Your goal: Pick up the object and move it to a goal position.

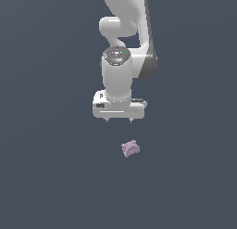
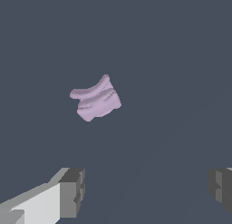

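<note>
The object (image 1: 130, 149) is a small lilac lumpy piece lying on the dark grey floor, just in front of the arm and slightly toward the exterior view's right. In the wrist view the object (image 2: 96, 99) lies apart from both fingers, beyond the gap between them. My white gripper (image 1: 118, 120) hangs above the floor, behind the object, open, with only short fingertips showing under the hand. Its grey pads (image 2: 72, 192) stand wide apart with nothing between them (image 2: 147, 191).
Plain dark grey floor (image 1: 51, 177) spreads all around. The white arm (image 1: 125, 28) rises behind the gripper toward the top of the exterior view.
</note>
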`<state>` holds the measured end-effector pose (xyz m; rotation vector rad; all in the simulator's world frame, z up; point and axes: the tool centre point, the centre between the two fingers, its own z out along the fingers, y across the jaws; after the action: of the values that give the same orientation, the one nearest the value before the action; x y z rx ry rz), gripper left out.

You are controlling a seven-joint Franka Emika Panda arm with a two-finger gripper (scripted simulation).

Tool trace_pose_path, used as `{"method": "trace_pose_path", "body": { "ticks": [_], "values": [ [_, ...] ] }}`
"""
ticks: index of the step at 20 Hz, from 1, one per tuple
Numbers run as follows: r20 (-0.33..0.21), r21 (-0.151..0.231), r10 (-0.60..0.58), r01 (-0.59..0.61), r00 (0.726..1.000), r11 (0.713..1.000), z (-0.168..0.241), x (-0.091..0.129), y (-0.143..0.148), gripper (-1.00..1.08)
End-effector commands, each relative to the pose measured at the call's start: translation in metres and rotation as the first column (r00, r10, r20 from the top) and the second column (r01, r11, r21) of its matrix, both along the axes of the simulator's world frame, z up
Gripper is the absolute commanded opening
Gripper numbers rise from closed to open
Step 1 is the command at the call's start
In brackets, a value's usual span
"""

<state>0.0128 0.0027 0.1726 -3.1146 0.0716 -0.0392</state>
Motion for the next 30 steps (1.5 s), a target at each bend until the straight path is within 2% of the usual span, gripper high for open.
{"method": "trace_pose_path", "body": {
  "ticks": [1,19,25,30],
  "values": [
    [0.0,0.0,0.0,0.0,1.0,1.0,0.0,0.0,0.0,1.0],
    [-0.014,0.008,-0.076,0.076,0.997,0.997,-0.009,0.0,-0.002,1.0],
    [-0.018,0.008,-0.152,0.152,0.988,0.988,-0.013,0.006,0.001,1.0],
    [-0.024,0.008,-0.248,0.248,0.969,0.969,-0.019,0.013,0.005,1.0]
  ]
}}
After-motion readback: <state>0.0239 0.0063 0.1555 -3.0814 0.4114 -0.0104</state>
